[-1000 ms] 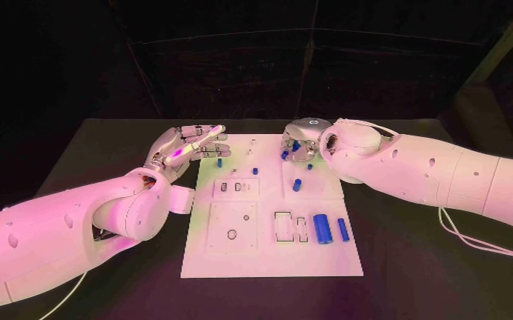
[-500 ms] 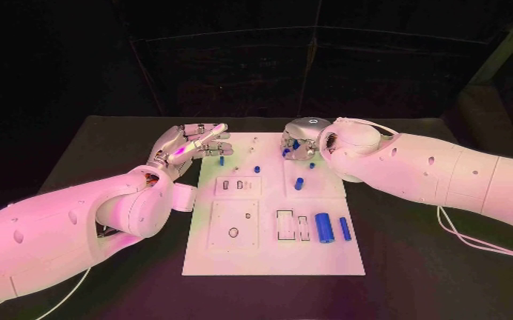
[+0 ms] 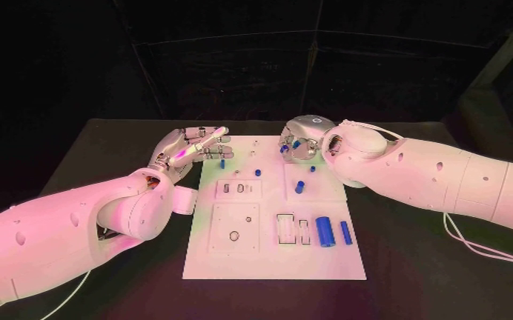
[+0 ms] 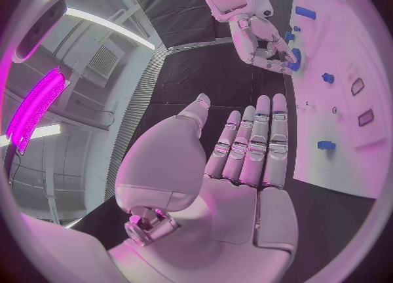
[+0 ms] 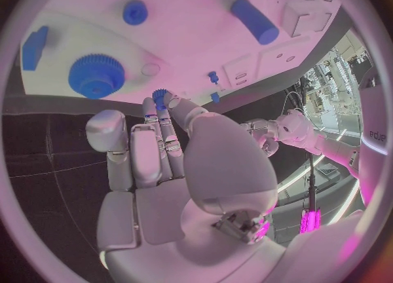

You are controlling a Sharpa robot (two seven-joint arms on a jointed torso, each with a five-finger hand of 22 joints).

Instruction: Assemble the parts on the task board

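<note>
The white task board [image 3: 267, 257] lies in the middle of the table. My right hand [image 3: 300, 143] hovers over its far right part and pinches a small blue gear [image 5: 160, 95] between thumb and fingertip, just above the board [image 5: 188, 40]. Close by, a larger blue gear [image 5: 97, 75] sits on the board, and the left wrist view shows my right hand [image 4: 262, 34] at a blue gear [image 4: 294, 57] too. My left hand [image 3: 190, 148] hangs at the board's far left corner, fingers [image 4: 261, 140] stretched out, holding nothing.
Small blue pegs [image 3: 222, 163] [image 3: 254, 170] stand in the board's far part, and a short blue piece [image 3: 300, 184] lies mid-board. A thick blue cylinder [image 3: 323, 230] and a thin one [image 3: 345, 231] lie near the right edge beside rectangular slots [image 3: 285, 227]. Black table [image 3: 428, 261] surrounds the board.
The whole picture has shifted slightly. My left hand has stayed still; the right hand has risen slightly and holds the small gear as before.
</note>
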